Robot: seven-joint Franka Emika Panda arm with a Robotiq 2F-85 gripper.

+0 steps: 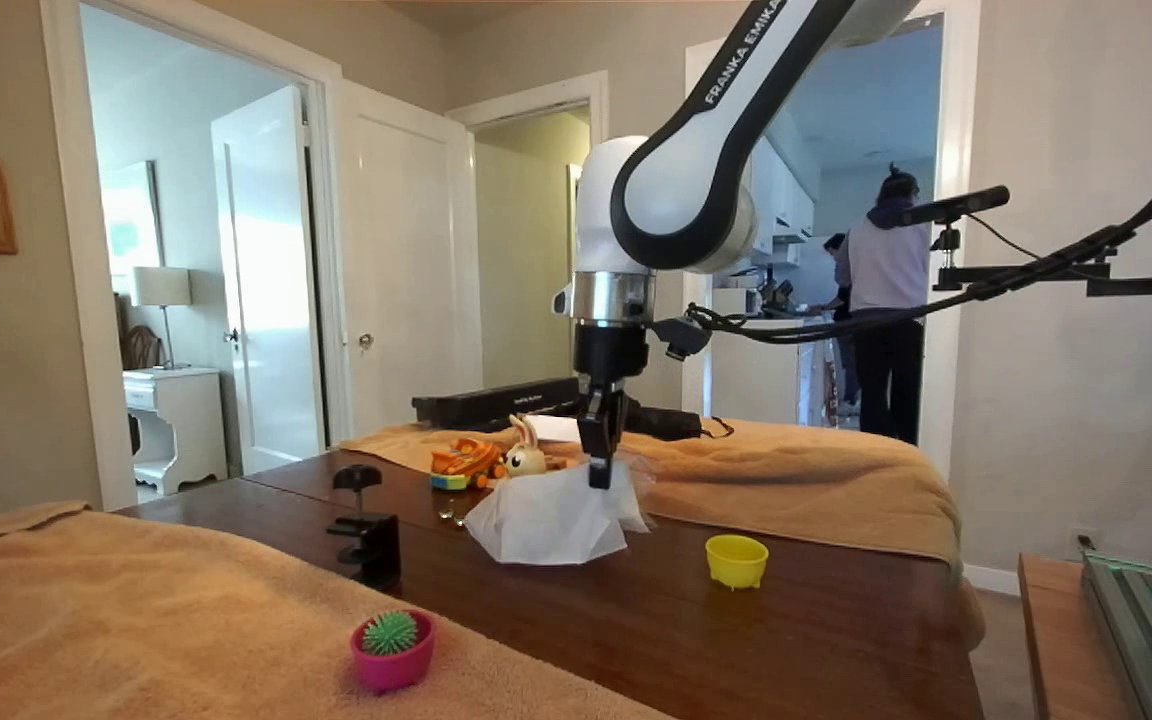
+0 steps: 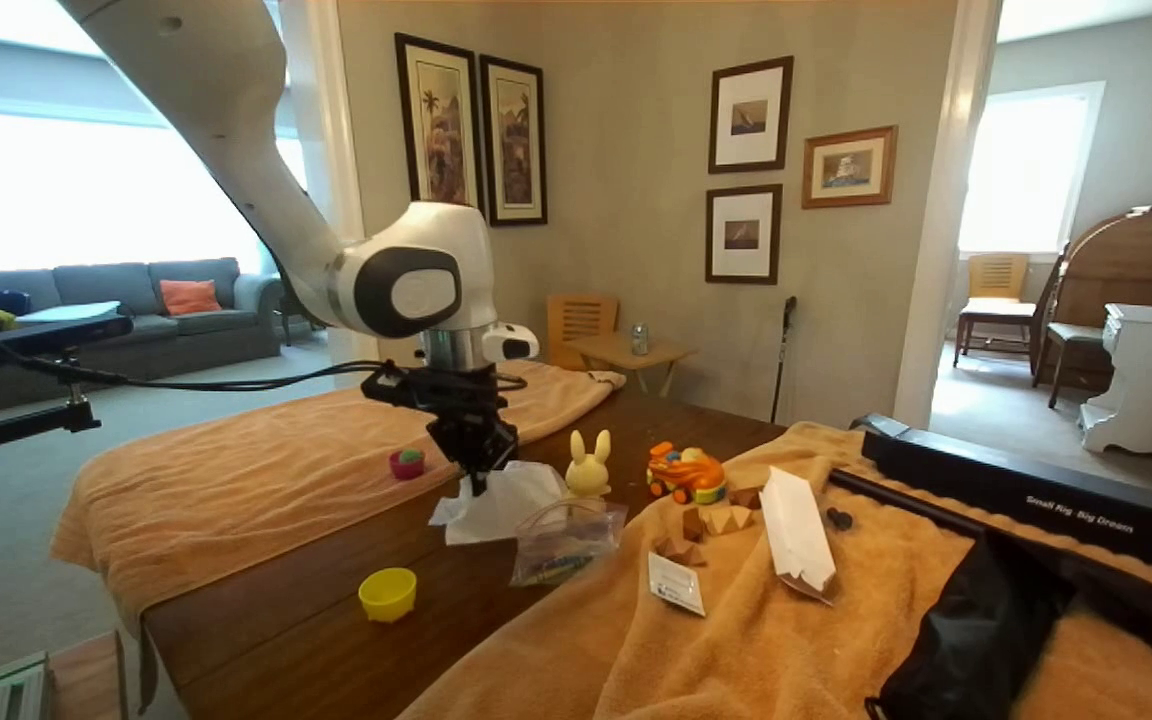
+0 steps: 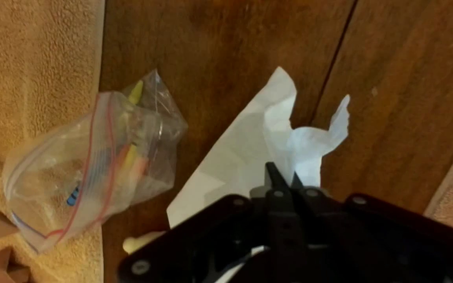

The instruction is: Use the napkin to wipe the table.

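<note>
The white crumpled napkin [image 1: 551, 522] stands tented on the dark brown table [image 1: 676, 640] in both exterior views [image 2: 508, 505]. My gripper [image 1: 600, 482] points straight down at the napkin's raised part. In the wrist view the fingertips [image 3: 283, 173] are close together with napkin [image 3: 230, 165] folds rising around and between them. The gripper looks shut on the napkin. The gripper body hides the near part of the napkin in the wrist view. Bare table wood [image 3: 218, 47] shows beyond it.
A yellow bowl [image 2: 388, 597] and a clear plastic bag [image 2: 566, 548] are near the napkin. A rabbit figure [image 2: 588, 472] and orange toy vehicle [image 2: 686, 475] stand behind. A black clamp [image 1: 376, 545] and a pink bowl [image 1: 393, 668] are nearby. Tan cloths [image 1: 786, 490] cover both sides.
</note>
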